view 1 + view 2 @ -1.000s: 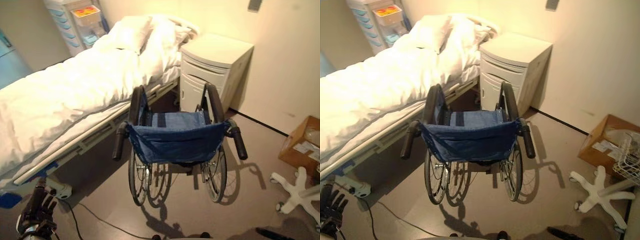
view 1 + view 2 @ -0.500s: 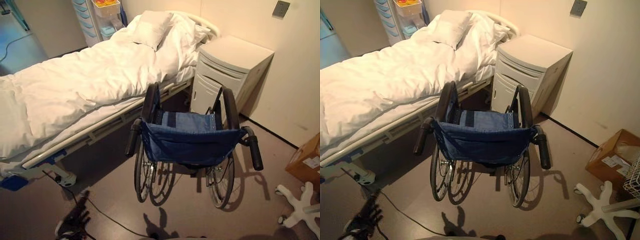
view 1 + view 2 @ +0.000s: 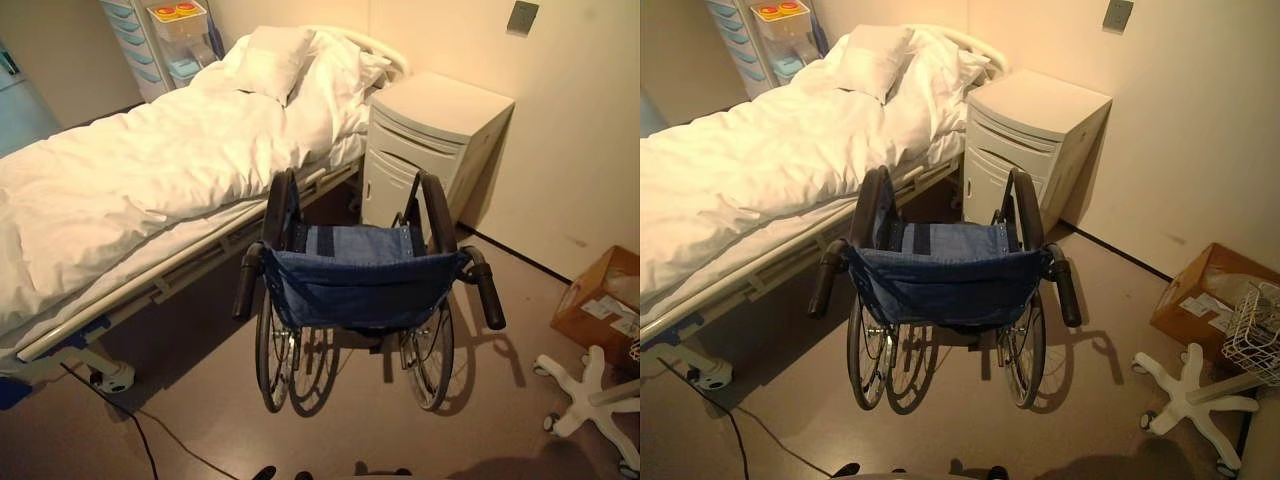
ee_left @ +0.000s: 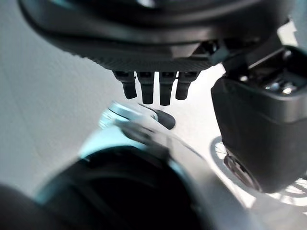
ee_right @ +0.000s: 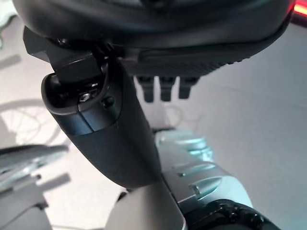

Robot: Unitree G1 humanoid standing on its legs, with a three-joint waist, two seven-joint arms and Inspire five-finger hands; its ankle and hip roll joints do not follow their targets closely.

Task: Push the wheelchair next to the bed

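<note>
The wheelchair (image 3: 355, 285) has a blue cloth back and seat, with its back turned to me. Its black push handles (image 3: 245, 282) (image 3: 488, 294) point toward me. It stands on the floor beside the bed (image 3: 150, 180), with its left armrest close to the bed's side rail and its front toward the bedside cabinet (image 3: 435, 140). In the left wrist view my left hand (image 4: 153, 28) hangs with straight fingers (image 4: 153, 88) and holds nothing. In the right wrist view my right hand (image 5: 158, 28) hangs the same way, its thumb (image 5: 105, 139) free.
A cardboard box (image 3: 600, 305) sits by the right wall. Near it stand a white star-shaped base (image 3: 590, 400) and a wire basket (image 3: 1255, 330). A drawer cart (image 3: 165, 40) stands behind the bed's head. There is open floor between me and the wheelchair.
The camera has shifted between frames. My left hand, seen low at the lower left before, has dropped out of the eye views. The wheelchair keeps its place by the bed.
</note>
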